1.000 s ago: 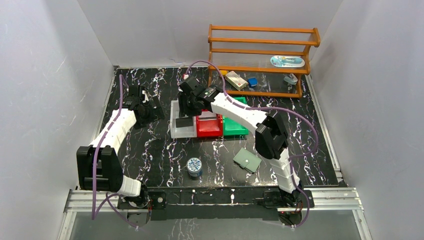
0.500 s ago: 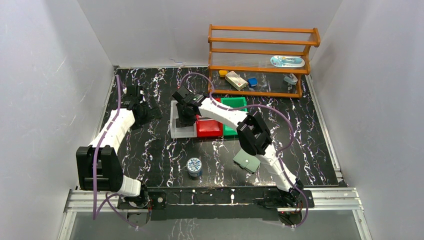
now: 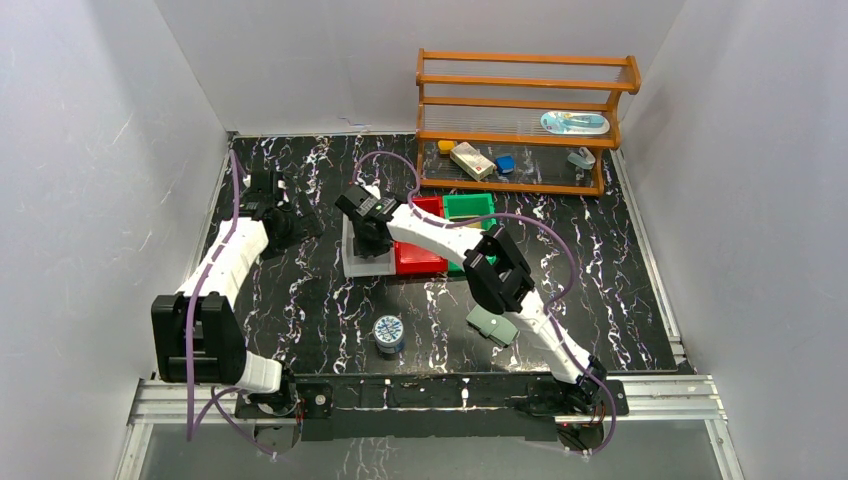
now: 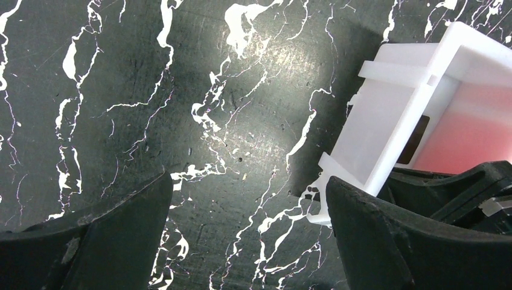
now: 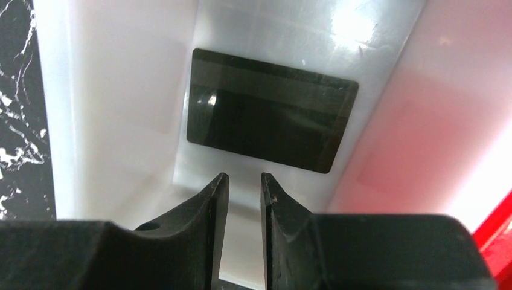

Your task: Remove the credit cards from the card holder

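Card holder (image 3: 488, 326) half hidden behind the right arm (image 3: 430, 228)

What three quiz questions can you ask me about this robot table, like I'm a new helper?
1. Pick one: the black card lies in which bin? A white, B red, C green.
2. True or false: the left gripper is shut.
3. Short answer: what flat grey-green thing lies on the table to the right of the round tin?

Key
1. A, the white bin.
2. False, its jaws stand wide open over the table.
3. The card holder.
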Available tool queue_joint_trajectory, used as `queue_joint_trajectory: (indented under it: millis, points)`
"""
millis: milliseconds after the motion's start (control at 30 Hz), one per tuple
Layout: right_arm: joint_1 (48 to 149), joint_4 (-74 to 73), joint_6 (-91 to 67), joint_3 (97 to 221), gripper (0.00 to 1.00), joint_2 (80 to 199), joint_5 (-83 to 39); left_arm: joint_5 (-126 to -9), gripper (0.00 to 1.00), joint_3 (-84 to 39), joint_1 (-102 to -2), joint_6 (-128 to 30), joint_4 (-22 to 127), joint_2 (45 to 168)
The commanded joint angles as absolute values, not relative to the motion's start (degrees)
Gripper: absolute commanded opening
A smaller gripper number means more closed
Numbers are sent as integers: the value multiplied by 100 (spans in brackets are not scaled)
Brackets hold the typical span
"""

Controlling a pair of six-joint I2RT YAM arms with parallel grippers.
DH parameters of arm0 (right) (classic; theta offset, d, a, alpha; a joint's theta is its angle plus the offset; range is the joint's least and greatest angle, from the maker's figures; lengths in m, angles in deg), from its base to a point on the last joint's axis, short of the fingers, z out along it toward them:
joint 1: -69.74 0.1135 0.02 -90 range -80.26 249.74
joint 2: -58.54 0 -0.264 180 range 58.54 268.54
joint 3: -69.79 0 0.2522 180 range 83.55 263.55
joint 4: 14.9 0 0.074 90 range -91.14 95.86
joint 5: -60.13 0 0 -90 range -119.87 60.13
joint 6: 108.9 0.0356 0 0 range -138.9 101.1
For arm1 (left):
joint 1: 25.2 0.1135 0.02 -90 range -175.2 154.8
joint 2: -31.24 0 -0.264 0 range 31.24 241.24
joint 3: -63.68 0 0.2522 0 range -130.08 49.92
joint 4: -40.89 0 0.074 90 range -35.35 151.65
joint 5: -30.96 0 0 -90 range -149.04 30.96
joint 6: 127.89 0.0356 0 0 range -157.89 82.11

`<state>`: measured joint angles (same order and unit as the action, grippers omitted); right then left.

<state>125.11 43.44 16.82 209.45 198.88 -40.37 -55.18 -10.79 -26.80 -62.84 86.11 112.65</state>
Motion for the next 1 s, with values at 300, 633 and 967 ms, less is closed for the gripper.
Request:
queue_joint_trajectory:
  millis: [300,633,967]
  points:
    - [12531,3633,1831,21117,35,20173,-5359,-5697,97,-977,-2634,-6224,8645,10634]
    - [12567,3566,1851,21164,34,20069,-5020,-5682,97,-931,-2636,-6200,8696,10477]
    - [12775,3488,1891,20508,31,19577,-4772,-6123,92,-869,-2636,-6159,8518,10581]
